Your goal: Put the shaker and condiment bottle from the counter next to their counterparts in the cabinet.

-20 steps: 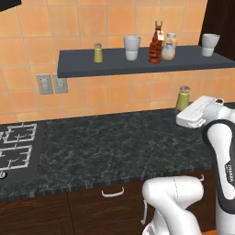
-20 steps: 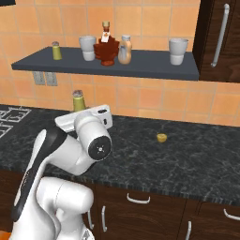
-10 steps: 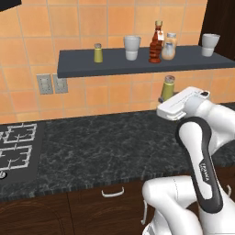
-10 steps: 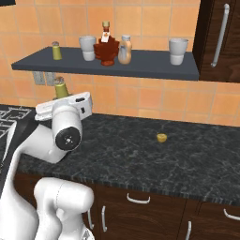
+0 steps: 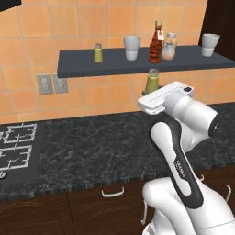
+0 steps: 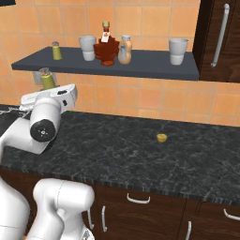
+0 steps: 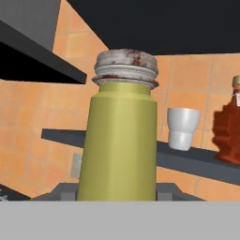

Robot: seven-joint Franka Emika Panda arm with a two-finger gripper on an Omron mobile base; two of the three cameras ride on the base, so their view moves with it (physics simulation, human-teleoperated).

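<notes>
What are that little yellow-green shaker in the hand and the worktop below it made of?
The shaker looks like matte, opaque plastic or glazed ceramic, evenly yellow-green with no shine; its cap seems worn grey metal with reddish, rust-like blotches. The counter looks like polished black stone, flecked with pale speckles.

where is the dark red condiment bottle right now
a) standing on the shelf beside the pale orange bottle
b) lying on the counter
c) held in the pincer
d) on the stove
a: the dark red condiment bottle stands upright on the shelf right beside the pale orange bottle, while the pincer holds the shaker.
</notes>
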